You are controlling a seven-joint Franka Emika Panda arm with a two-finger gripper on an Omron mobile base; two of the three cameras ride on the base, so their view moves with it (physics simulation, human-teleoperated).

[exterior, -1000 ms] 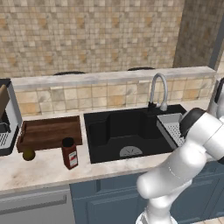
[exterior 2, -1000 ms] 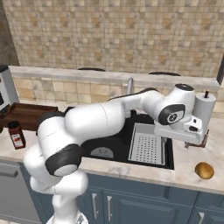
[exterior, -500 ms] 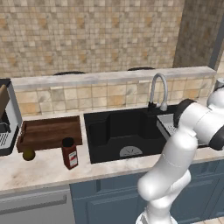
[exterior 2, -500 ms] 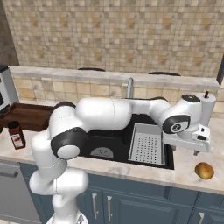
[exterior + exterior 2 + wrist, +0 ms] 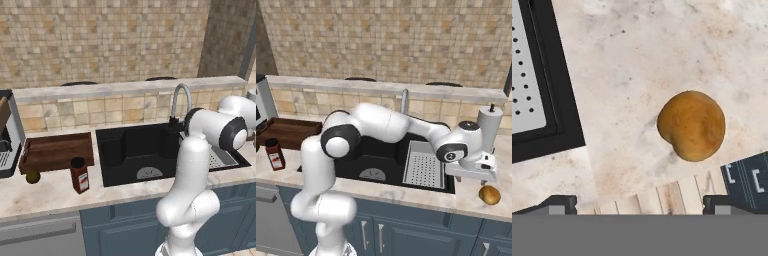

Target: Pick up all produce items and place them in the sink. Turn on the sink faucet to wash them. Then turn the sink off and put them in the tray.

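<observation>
An orange-yellow fruit [image 5: 489, 195] [image 5: 692, 125] lies on the marble counter to the right of the black sink [image 5: 351, 167] [image 5: 112, 155]. My gripper [image 5: 476, 176] [image 5: 639, 205] hovers just above and left of it, open, with nothing between its fingertips [image 5: 559, 204]. The smaller olive-brown fruit [image 5: 33, 176] sits on the counter at the front left corner of the brown wooden tray [image 5: 55, 150] [image 5: 286, 132]. The grey gooseneck faucet [image 5: 179, 100] [image 5: 404, 100] stands behind the basin.
A grey perforated rack [image 5: 423, 165] [image 5: 524, 75] [image 5: 220, 157] fills the sink's right part. A red-labelled jar [image 5: 79, 175] [image 5: 275, 154] stands in front of the tray. A white paper towel roll [image 5: 489, 125] rises behind my gripper. A coffee machine [image 5: 7, 135] is at far left.
My gripper has come forward and a little right, from by the paper towel roll to above the counter beside the orange-yellow fruit. The gripper stayed open.
</observation>
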